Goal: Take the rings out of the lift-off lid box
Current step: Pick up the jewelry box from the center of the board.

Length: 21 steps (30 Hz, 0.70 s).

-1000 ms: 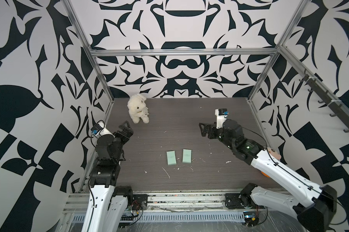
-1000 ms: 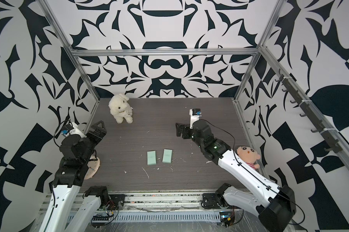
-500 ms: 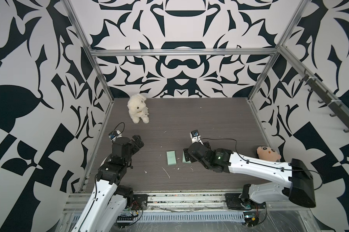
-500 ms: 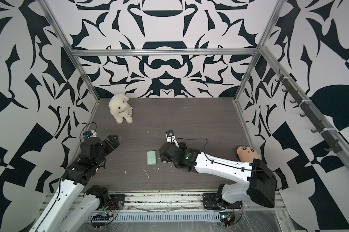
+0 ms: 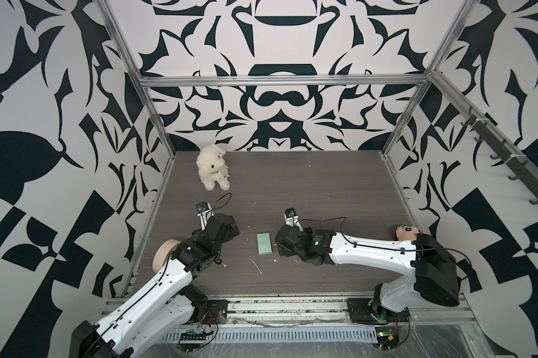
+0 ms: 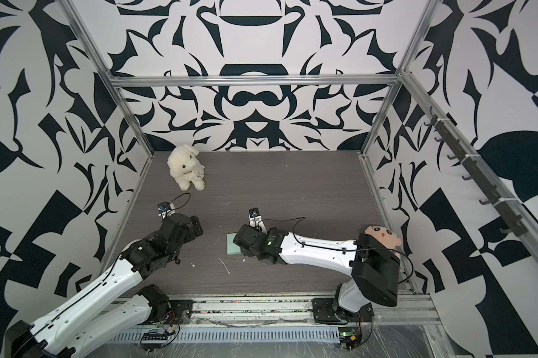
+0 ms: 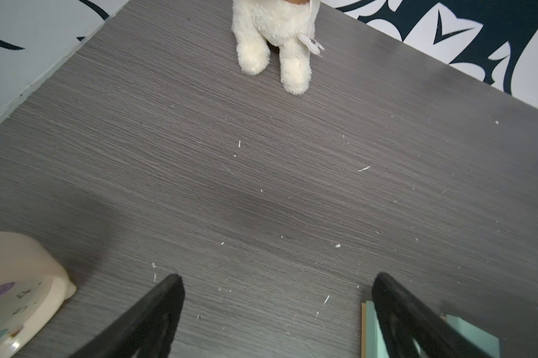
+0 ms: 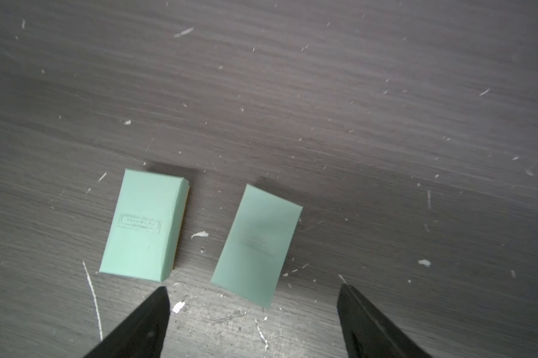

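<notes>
In both top views the left end effector [image 5: 228, 227] [image 6: 194, 227] hangs over the dark worktop [image 5: 308, 192] toward its left edge. The right end effector [image 5: 284, 245] [image 6: 242, 243] is low near the middle of the front edge. One mint box [image 5: 264, 244] [image 6: 232, 245] lies flat just beside it, and the black wrist covers the spot on its other side. A white plush dog [image 5: 213, 167] [image 6: 185, 167] sits in the far left corner. A doll head [image 5: 408, 232] [image 6: 382, 235] lies at the right edge, behind the right arm. A cream round object [image 5: 162, 254] lies at the left edge, partly under the left arm. In the left wrist view the left end effector [image 7: 277, 276] is wide open over bare worktop, its fingers [image 7: 156, 316] holding nothing. The plush dog's paws are far ahead, the cream round object [image 7: 16, 294] is off to one side, and slivers of mint box show around one finger. In the right wrist view the right end effector [image 8: 252, 286] is also spread wide, gripping nothing. Two mint boxes lie side by side with a gap between them. The framed-print box [image 8: 143, 224] lies outside the fingers. The plainer box [image 8: 257, 241] is skewed, its near end between the fingertips and apparently untouched, though it is blurred. Both boxes look shut, so the rings are hidden and I cannot tell which box holds them.
</notes>
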Available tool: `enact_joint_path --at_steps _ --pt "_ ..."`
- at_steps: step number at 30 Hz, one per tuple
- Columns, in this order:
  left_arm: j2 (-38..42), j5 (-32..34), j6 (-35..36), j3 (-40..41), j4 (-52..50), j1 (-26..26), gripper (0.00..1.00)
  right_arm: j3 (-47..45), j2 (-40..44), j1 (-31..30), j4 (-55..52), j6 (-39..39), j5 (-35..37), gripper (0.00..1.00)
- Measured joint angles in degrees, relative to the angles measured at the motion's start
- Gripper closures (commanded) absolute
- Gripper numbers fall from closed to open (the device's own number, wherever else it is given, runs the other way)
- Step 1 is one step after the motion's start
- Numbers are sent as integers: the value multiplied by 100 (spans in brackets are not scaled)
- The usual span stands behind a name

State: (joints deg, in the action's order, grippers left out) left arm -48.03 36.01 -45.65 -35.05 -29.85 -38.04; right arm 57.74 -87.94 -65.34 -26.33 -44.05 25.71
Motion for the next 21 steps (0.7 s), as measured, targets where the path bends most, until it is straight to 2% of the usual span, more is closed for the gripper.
enact_joint_path --at_steps 5,12,21 --pt "-247 278 -44 -35 0 -455 1 42 -214 140 4 -136 -420 20" --pt "-369 505 -173 -35 0 -824 1 42 -313 586 52 -256 -903 23" --pt "-612 776 -304 -35 -2 -1226 1 72 -758 785 44 -251 -1257 23"
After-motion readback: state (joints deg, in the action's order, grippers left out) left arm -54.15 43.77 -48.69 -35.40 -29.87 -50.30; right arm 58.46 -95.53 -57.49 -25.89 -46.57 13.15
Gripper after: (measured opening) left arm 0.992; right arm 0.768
